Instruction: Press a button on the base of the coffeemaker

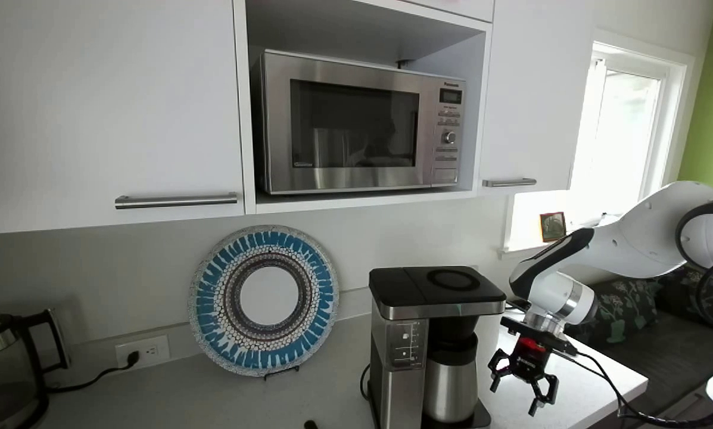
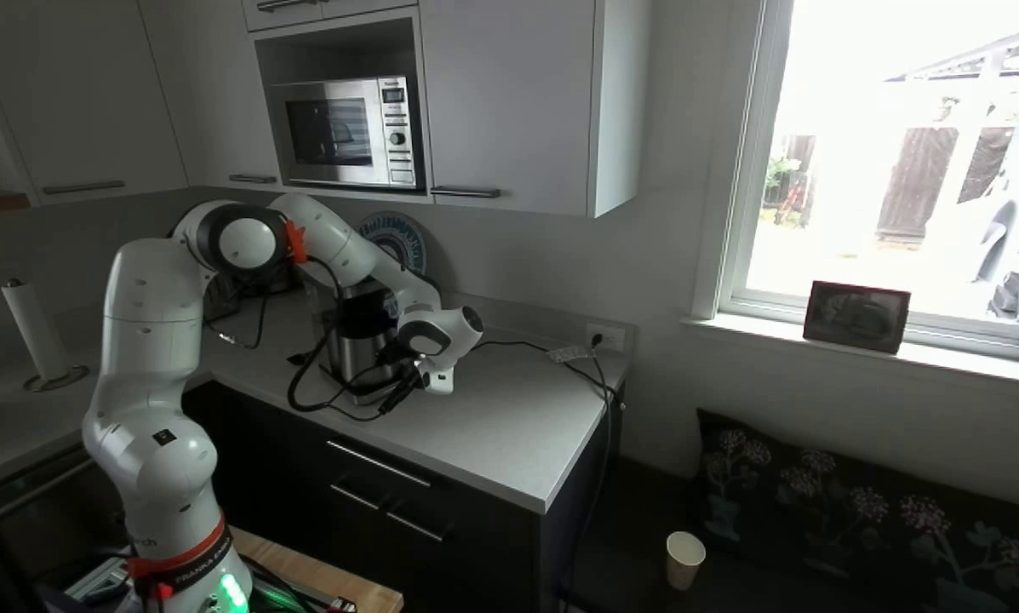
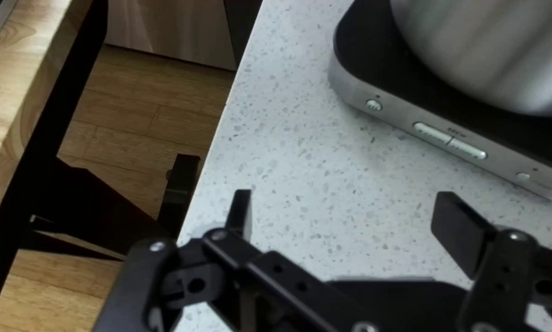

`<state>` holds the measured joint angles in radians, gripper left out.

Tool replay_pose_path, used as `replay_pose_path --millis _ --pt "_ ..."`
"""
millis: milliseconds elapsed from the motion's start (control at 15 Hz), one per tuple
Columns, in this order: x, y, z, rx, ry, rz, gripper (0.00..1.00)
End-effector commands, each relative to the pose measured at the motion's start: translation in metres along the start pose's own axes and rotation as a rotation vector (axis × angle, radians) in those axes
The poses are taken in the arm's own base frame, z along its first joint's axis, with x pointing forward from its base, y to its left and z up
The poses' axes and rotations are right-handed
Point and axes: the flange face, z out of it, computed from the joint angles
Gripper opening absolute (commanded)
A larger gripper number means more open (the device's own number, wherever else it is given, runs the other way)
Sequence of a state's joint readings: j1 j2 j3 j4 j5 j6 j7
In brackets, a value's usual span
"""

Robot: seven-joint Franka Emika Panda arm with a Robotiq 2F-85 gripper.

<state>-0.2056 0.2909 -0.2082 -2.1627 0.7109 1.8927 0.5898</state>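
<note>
The coffeemaker (image 1: 398,387) stands on the counter, black-topped with a silver column and steel carafe (image 1: 451,384). Its carafe also shows in an exterior view (image 2: 360,358), partly behind the arm and cables. In the wrist view its base (image 3: 400,113) is at upper right. The base's silver front has a round button (image 3: 373,105), a long split button (image 3: 450,141) in the middle and a small round button (image 3: 523,176). My gripper (image 3: 345,203) is open and empty over the counter, in front of the base and apart from it. It also shows in both exterior views (image 1: 513,400) (image 2: 400,390).
The counter (image 3: 303,161) has an edge at left in the wrist view, with a wooden table (image 3: 31,78) beyond. A microwave (image 1: 356,125) sits in the cabinet above. A decorative plate (image 1: 264,301) and a kettle (image 1: 2,363) stand left of the coffeemaker. Cables (image 2: 509,344) lie on the counter.
</note>
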Motion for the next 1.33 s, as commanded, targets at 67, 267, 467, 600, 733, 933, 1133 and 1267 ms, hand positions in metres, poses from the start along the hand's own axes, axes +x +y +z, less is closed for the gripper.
replay_pose_path --millis 67,267,467,600,733,933,1133,1267 --pt "0.011 -0.004 0.008 0.033 -0.06 0.118 0.98" --pt "0.012 -0.004 0.015 0.061 -0.105 0.147 0.7" --pt "0.013 -0.003 0.019 0.087 -0.151 0.149 0.45" --pt "0.012 -0.002 0.02 0.092 -0.174 0.149 0.3" --pt "0.012 -0.001 0.021 0.088 -0.184 0.149 0.14" --pt "0.012 -0.001 0.021 0.081 -0.178 0.145 0.0" --pt "0.013 -0.002 0.022 0.08 -0.178 0.148 0.0" --pt "0.013 -0.002 0.023 0.078 -0.185 0.145 0.0"
